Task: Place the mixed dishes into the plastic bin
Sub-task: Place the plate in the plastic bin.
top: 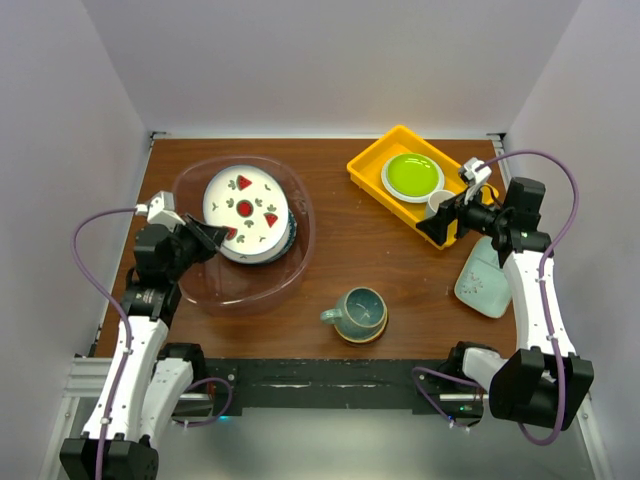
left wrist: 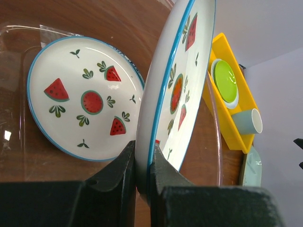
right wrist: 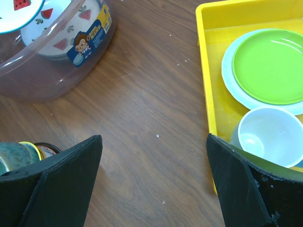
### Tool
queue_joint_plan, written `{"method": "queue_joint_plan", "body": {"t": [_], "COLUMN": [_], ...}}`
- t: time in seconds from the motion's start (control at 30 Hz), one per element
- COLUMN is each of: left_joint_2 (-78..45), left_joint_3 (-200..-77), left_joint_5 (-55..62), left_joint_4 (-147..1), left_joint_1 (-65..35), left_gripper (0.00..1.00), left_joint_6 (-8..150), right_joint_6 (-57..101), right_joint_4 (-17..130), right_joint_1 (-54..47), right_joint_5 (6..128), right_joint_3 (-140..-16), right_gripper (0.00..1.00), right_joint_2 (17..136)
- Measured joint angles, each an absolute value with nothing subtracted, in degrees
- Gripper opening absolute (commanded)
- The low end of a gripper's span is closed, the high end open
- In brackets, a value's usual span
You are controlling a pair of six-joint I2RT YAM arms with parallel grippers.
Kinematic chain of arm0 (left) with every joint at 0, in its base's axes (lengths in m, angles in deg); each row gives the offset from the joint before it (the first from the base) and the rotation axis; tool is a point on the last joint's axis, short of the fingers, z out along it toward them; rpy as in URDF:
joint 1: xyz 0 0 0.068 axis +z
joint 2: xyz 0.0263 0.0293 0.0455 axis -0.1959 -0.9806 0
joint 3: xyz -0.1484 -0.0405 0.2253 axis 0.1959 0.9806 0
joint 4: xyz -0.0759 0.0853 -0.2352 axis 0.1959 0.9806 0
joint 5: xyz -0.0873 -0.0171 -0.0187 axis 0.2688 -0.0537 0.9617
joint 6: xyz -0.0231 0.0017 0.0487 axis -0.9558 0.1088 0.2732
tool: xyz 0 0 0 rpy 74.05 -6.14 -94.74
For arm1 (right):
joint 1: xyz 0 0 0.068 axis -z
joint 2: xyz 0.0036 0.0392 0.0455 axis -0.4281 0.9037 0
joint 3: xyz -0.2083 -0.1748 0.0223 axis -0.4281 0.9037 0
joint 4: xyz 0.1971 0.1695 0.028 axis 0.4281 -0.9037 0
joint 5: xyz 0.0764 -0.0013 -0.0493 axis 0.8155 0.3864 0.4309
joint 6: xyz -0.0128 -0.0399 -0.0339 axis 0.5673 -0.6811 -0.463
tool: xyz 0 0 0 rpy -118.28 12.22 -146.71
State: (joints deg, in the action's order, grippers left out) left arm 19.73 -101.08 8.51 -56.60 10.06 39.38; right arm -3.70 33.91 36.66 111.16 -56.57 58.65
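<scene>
Your left fingers (left wrist: pixel 127 165) are clamped on the near rim of a watermelon plate (left wrist: pixel 176 90). That plate hangs within the outline of the plastic bin (top: pixel 214 296), directly over a second watermelon plate (left wrist: pixel 80 101) lying on a blue-patterned dish in the bin. The held plate sits at an angle to the one below, with its gripped edge toward your left arm and its free edge pointing across the bin. So the way to go is down, not sideways: level it, lower it onto its twin, then let go. Your right fingers (right wrist: pixel 66 184) stand wide apart and empty over bare worktop (right wrist: pixel 151 94), beside the yellow tray (right wrist: pixel 208 71). Outside the bin, the teal mug (top: pixel 358 310) sits between the arms. The mint dish (top: pixel 482 285) lies right by the right arm, which I judge the nearer one for it.
</scene>
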Motion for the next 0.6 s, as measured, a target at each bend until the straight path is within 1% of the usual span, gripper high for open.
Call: {"method": "queue_joint_plan", "body": {"t": [0.6], "left_joint_2": [18.24], "left_joint_3": [-100.16], "left_joint_5": [8.92], "left_joint_4": [-57.17], "left_joint_1": [10.1], "left_gripper": [0.0], "left_joint_6": [37.85], "right_joint_6": [-3.76], "right_joint_4": [33.91], "right_joint_1": [36.66], "right_joint_5": [111.16], "right_joint_3": [-56.57], "right_gripper": [0.96], "right_joint_2": [58.67]}}
